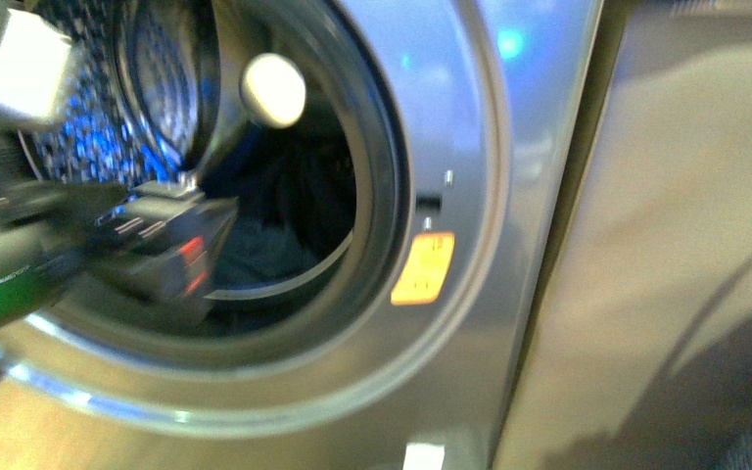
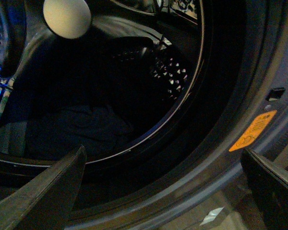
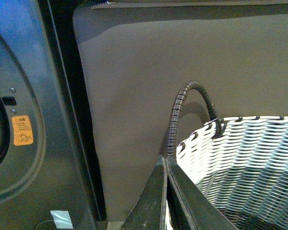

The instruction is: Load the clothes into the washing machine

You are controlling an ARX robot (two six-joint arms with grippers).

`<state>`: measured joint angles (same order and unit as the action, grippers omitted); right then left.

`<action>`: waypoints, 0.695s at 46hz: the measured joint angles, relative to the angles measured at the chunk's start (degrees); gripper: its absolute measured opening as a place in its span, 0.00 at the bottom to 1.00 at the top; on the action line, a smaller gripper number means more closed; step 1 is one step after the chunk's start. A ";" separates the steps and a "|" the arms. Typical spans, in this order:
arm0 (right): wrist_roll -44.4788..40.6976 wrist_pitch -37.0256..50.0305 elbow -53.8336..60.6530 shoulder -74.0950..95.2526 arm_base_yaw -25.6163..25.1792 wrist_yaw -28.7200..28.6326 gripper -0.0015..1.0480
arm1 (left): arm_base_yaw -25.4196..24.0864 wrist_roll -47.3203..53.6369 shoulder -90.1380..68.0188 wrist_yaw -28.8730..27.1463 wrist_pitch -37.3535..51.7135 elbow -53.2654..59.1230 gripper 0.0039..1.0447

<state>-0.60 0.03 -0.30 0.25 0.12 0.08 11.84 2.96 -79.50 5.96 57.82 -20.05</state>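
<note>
My left end effector (image 2: 161, 191) sits at the mouth of the washer (image 1: 470, 147), fingers spread wide apart with nothing between them. The clothes (image 2: 79, 129) lie as a dark heap low in the drum (image 1: 171, 69), just inside the rubber rim (image 1: 377, 186). From these views I judge the load is in, though the front view is smeared and I cannot tell whether any cloth trails over the rim at the bottom.

That is my first worry: if a fold hangs across the rim, it could slide back out, or get pinched when the door shuts. The drum interior is too dark in the left wrist view to rule this out.

Second, the left arm (image 1: 78, 250) is close to the porthole edge. Pulling it out at an angle could knock a finger against the rim or the steel lip, and open fingers make a wider thing to clear. I would draw straight back.

Third, a finger could snag the cloth on the way out and drag it along, since the heap lies near the opening.

My right end effector (image 3: 165, 201) is closed, fingers pressed together and empty, beside a white woven basket (image 3: 249, 158) with a dark looped handle (image 3: 180, 108). Swinging that arm carelessly could hook the handle or tip the basket. Whether more clothes remain in it I cannot tell; only its wall and a little of its inside shows.
</note>
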 joint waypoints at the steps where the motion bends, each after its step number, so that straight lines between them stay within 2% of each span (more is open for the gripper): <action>1: 0.00 0.00 0.00 0.00 0.00 0.00 0.02 | -0.15 -0.04 1.62 0.44 -0.85 0.77 0.94; 9: 0.00 0.00 0.00 0.00 0.00 0.00 0.02 | -1.27 -0.39 13.16 1.81 -7.34 3.43 0.94; 12: 0.00 0.00 0.00 0.00 0.00 0.00 0.02 | -0.37 -1.53 18.62 -9.86 -12.63 4.02 0.83; 15: 0.00 0.00 0.00 0.00 0.00 0.00 0.02 | -0.81 -1.97 21.97 -15.28 -13.99 6.14 0.71; 18: 0.00 0.00 0.00 0.00 0.00 0.00 0.02 | -2.12 -2.25 24.94 -15.30 -14.75 8.31 0.57; 32: 0.00 0.00 0.00 0.00 0.00 0.00 0.02 | -5.88 -2.82 34.77 -11.65 -19.30 14.08 0.07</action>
<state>-0.60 0.03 -0.30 0.25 0.12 0.08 5.96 0.14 -44.73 -5.69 38.52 -5.98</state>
